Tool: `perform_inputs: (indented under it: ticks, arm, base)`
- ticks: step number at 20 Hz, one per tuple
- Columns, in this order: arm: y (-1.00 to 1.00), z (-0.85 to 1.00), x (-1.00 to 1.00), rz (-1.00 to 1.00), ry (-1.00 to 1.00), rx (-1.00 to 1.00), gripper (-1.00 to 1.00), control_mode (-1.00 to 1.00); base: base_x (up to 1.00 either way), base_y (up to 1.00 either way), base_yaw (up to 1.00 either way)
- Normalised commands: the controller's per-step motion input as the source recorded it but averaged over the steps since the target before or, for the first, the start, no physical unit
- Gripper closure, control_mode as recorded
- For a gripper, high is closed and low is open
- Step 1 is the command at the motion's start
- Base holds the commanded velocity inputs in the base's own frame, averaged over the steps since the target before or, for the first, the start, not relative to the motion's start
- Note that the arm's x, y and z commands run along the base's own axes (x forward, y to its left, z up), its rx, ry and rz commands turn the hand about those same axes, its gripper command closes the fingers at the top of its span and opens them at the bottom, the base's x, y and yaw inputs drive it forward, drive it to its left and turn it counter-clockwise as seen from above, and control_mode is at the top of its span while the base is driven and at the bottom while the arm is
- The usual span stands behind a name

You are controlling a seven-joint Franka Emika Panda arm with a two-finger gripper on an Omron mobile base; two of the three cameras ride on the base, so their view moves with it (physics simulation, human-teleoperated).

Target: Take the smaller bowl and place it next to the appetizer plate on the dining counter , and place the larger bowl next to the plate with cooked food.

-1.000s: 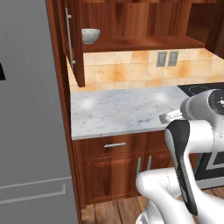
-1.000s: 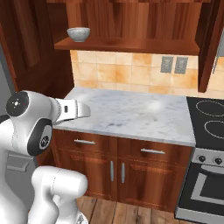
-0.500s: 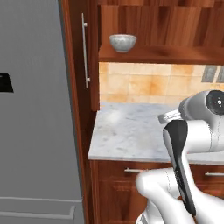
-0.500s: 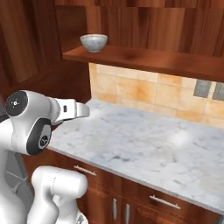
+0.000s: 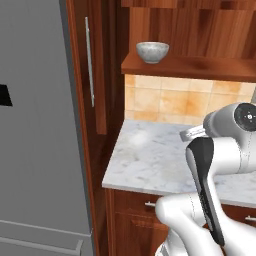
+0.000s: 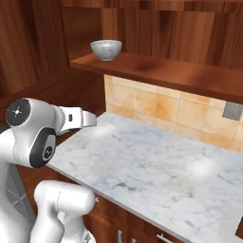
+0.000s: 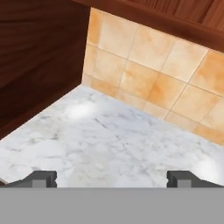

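Note:
The smaller bowl [image 5: 152,51] [image 6: 106,49], mottled grey-white on a short foot, stands upright at the left end of a wooden shelf [image 6: 161,71] above the narrow marble worktop [image 6: 152,166]. My gripper [image 7: 111,179] is open, its fingertips [image 7: 43,178] wide apart with nothing between them, hovering low over the worktop's left corner and facing the orange tiles. It is well below the bowl. The larger bowl, the appetizer plate and the dining counter are out of view.
A tall grey fridge [image 5: 35,125] stands to the left, beside a wood cabinet side with a long metal handle [image 5: 89,60]. The orange tile wall [image 7: 148,70] backs the worktop, with an outlet [image 6: 232,110] at right. Drawers [image 5: 135,220] lie beneath.
The base has driven, so both base views shifted: the shelf and bowl now look larger and closer. The bowl itself has not moved and the arm keeps its pose.

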Motion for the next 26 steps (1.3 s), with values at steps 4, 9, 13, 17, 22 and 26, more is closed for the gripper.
perform_inputs:
  ticks: [4, 9, 13, 17, 22, 26]
  arm:
    - [-0.01, 0.00, 0.06, 0.00, 0.00, 0.00, -1.00, -1.00]
    - [0.00, 0.10, 0.08, 0.00, -0.09, 0.00, -1.00, -1.00]
    - [0.00, 0.54, 0.00, 0.00, -0.34, 0.00, -1.00, -1.00]
    - [0.00, 0.75, 0.00, 0.00, -0.25, 0.01, -1.00, -1.00]
    - [-0.15, 0.75, -0.04, -0.01, -0.02, 0.23, -1.00, -1.00]
    - [-0.31, 0.55, -0.17, 0.00, 0.14, 0.47, -1.00, -1.00]
  base:
    - [0.14, -0.12, 0.01]
    - [0.00, 0.00, 0.00]
    - [0.00, 0.00, 0.00]
    - [0.00, 0.00, 0.00]
    - [0.00, 0.00, 0.00]
    - [0.00, 0.00, 0.00]
